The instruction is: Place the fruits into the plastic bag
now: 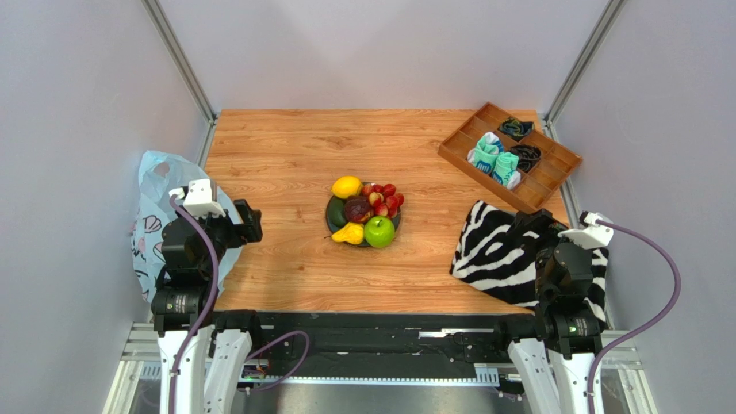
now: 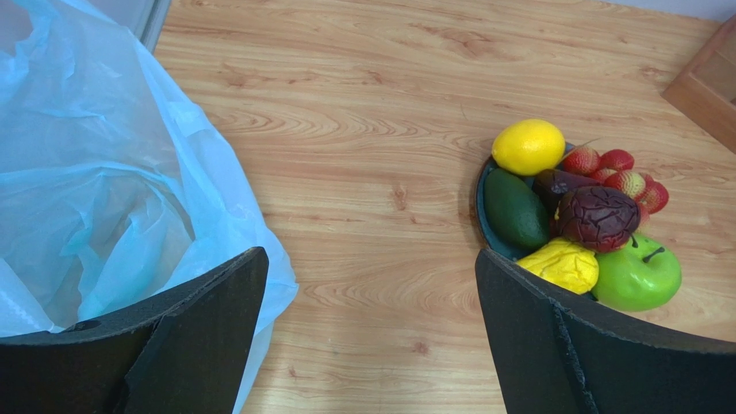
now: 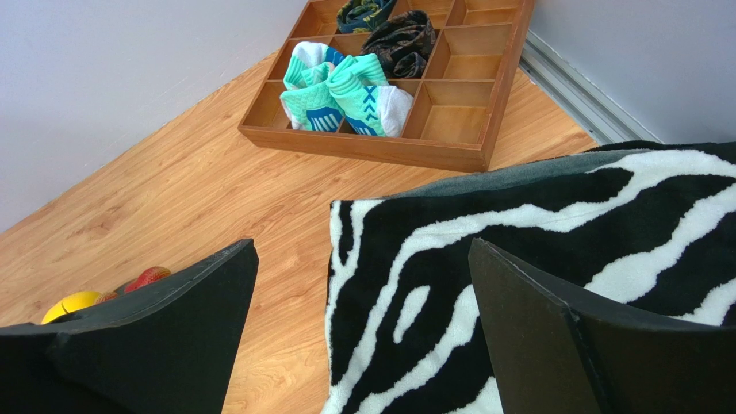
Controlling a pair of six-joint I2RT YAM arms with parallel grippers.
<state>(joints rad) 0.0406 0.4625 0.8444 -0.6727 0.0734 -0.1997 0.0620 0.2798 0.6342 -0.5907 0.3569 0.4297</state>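
Fruit (image 2: 596,216) sits heaped on a dark plate (image 2: 480,211), ahead and to the right of the left claw (image 2: 370,276), whose jaws are spread wide and hold nothing. The bag (image 2: 104,190) lies crumpled under and beyond that claw's left finger. The pieces look light, hard and smooth, so likely to slip or roll. The lemon (image 2: 528,147), at the heap's far left seen from the claw, seems easiest, taken across its middle. The bag is thin and limp, so its mouth will probably need holding open. The left arm is held high, tilted down at bare table between bag and plate. The right claw (image 3: 363,259), also wide and empty, hovers over a striped cloth (image 3: 536,224), well away from the plate.
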